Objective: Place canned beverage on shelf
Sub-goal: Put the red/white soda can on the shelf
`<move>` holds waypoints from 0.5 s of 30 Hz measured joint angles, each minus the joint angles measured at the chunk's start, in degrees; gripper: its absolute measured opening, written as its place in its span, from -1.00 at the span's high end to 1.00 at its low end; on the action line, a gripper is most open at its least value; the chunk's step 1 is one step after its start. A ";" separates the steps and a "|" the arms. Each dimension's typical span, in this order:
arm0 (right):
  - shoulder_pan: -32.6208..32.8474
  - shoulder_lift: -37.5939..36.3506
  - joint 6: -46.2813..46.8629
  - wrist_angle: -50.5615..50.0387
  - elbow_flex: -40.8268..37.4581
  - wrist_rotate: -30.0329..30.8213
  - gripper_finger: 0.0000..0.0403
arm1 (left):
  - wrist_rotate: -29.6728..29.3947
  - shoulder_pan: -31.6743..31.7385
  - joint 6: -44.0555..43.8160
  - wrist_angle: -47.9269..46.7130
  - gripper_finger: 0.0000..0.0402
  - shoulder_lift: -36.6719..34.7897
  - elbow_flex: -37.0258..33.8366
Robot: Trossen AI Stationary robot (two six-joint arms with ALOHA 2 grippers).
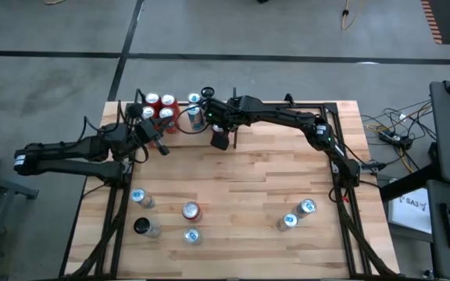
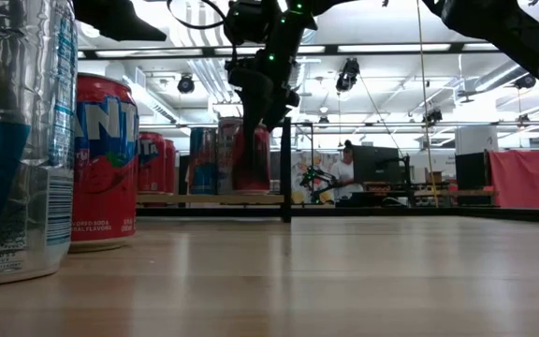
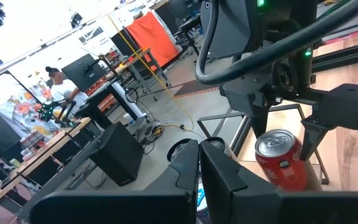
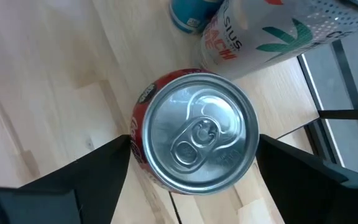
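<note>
Directly under the right gripper (image 4: 191, 165), whose fingers stand apart on both sides without clear contact, a red can (image 4: 194, 140) stands upright on the shelf (image 1: 180, 129) plank beside other cans.

From overhead we looked straight down on the whole table (image 1: 233, 195) and both arms. At table-top height we looked level across the planks into the room, with near cans looming at both edges. From the left wrist we faced past that arm's dark fingers (image 3: 197, 174) toward the right arm and a red can (image 3: 283, 158). From the right wrist we looked down, very near, onto that same can's top, which all four views shared.
</note>
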 joint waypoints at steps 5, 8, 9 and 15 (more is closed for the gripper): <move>0.00 0.00 -0.22 -0.33 1.06 0.02 -0.63 | 0.00 -0.02 0.00 -0.15 1.00 0.00 0.00; 0.00 -0.07 -0.24 -0.67 2.97 0.01 -0.63 | 0.00 -0.02 0.02 -0.15 1.00 0.00 0.00; 0.00 -0.13 -0.26 -0.71 3.71 0.02 -0.63 | 0.00 -0.01 0.02 -0.15 1.00 0.00 0.00; 0.00 -2.00 -0.50 2.71 4.51 -0.25 -0.61 | 0.00 -0.02 0.02 -0.15 1.00 0.00 -0.01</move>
